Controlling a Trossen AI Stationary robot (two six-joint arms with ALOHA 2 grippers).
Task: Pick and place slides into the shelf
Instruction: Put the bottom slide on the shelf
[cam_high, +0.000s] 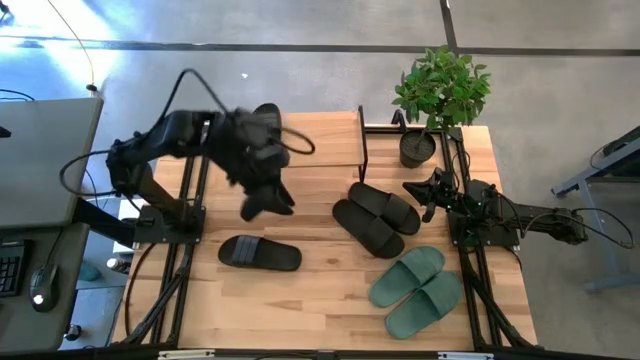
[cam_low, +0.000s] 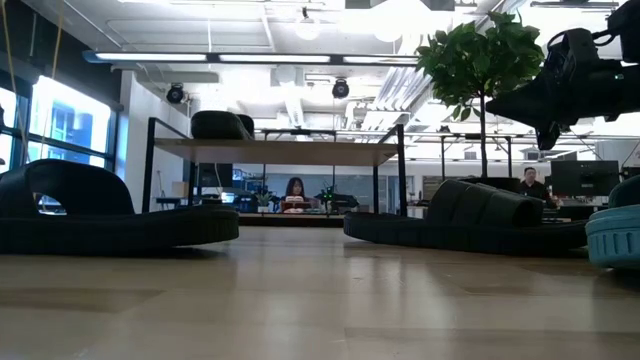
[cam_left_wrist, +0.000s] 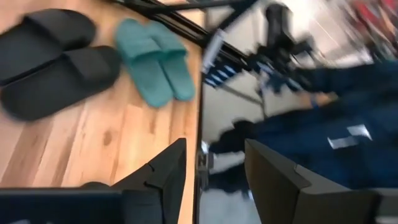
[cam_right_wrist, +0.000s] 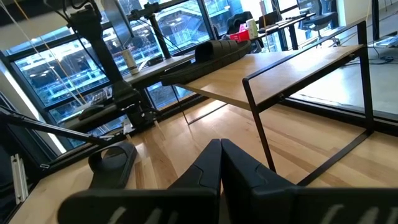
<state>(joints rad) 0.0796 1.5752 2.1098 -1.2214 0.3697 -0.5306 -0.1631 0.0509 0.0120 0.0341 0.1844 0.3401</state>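
Observation:
One black slide (cam_high: 268, 112) lies sole down on the left end of the shelf's plank top (cam_high: 325, 140), also seen in the low view (cam_low: 220, 125) and the right wrist view (cam_right_wrist: 217, 50). A single black slide (cam_high: 260, 253) lies on the table near the left side. A black pair (cam_high: 375, 215) and a green pair (cam_high: 415, 290) lie on the table to the right; both show in the left wrist view (cam_left_wrist: 56, 62) (cam_left_wrist: 155, 62). My left gripper (cam_high: 268, 200) (cam_left_wrist: 214, 146) hangs open and empty above the table in front of the shelf. My right gripper (cam_high: 425, 190) (cam_right_wrist: 221, 155) is shut and empty at the right.
A potted plant (cam_high: 440, 100) stands at the far right corner beside the shelf. The shelf's black frame (cam_high: 362, 150) rises between the plank and the plant. Bare wood (cam_high: 310, 300) lies along the near edge between the single black slide and the green pair.

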